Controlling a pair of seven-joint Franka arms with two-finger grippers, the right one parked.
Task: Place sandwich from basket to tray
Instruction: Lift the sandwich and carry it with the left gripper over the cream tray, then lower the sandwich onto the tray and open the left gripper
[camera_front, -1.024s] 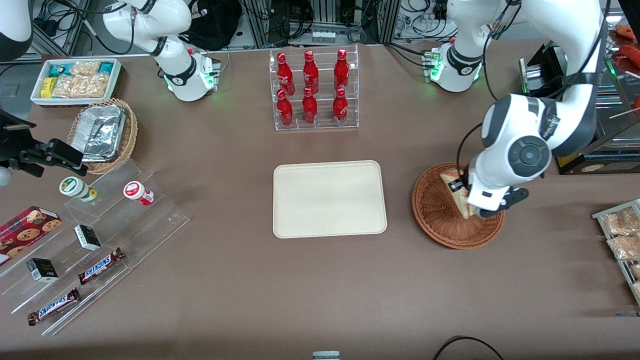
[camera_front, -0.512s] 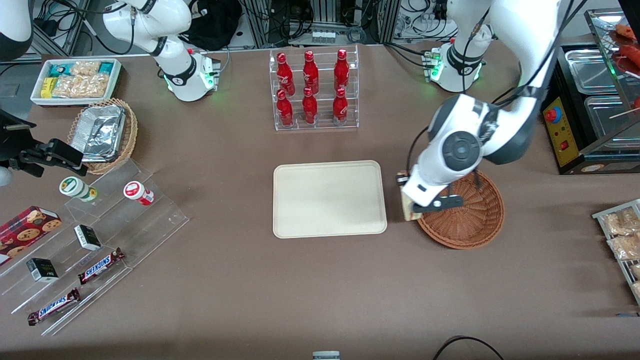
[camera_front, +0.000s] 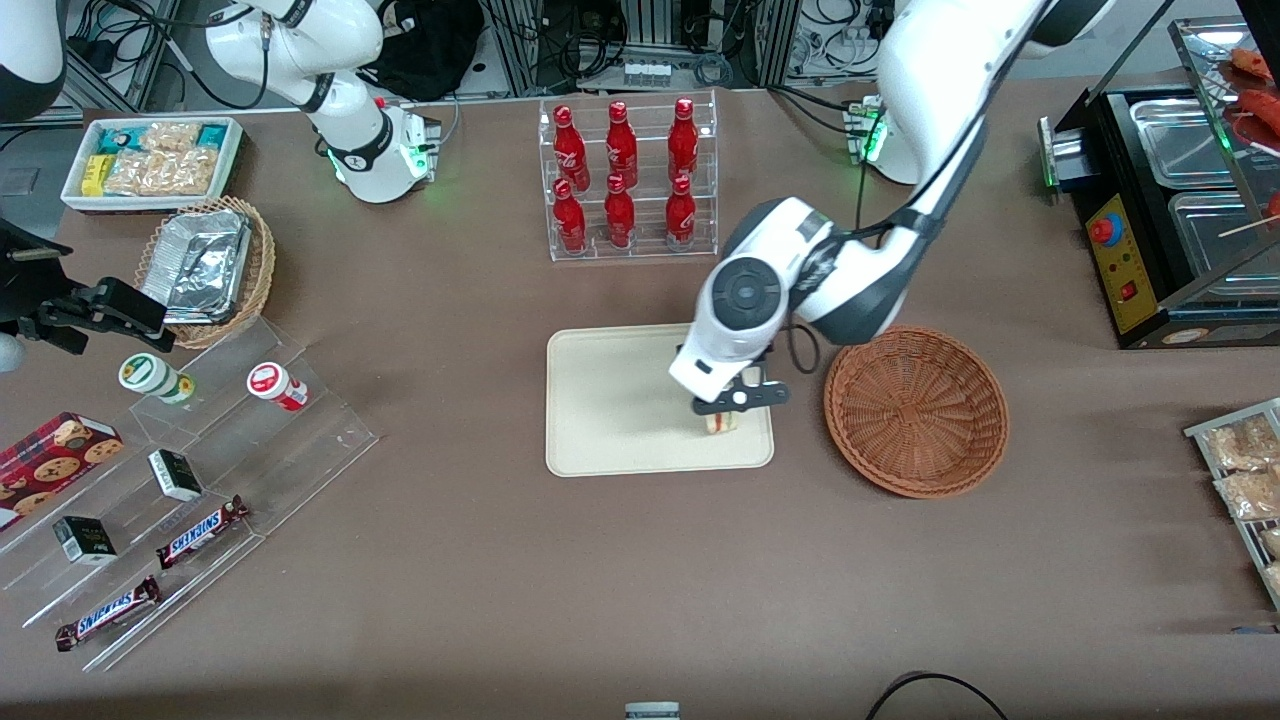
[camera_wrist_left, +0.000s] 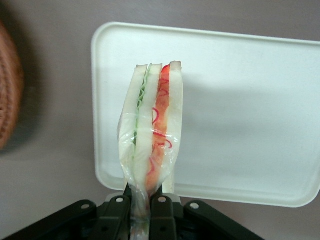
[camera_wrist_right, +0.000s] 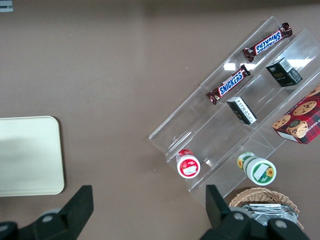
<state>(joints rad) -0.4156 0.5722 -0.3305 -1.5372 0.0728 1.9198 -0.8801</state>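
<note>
The working left arm reaches down over the tray (camera_front: 610, 400), its wrist bent toward the tray's corner nearest the basket (camera_front: 915, 410). Its gripper (camera_front: 722, 418) hangs above that corner, fingers (camera_wrist_left: 159, 206) clamped on the wrapped base of the sandwich (camera_wrist_left: 150, 130), which stands on edge between them.

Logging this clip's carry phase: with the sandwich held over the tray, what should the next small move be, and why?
Probably lower and release. The end effector is shut on the wrapped sandwich above the tray, near the end beside the basket, which holds nothing. The sandwich seems not to rest on the tray yet, so a short descent should precede opening.
</note>
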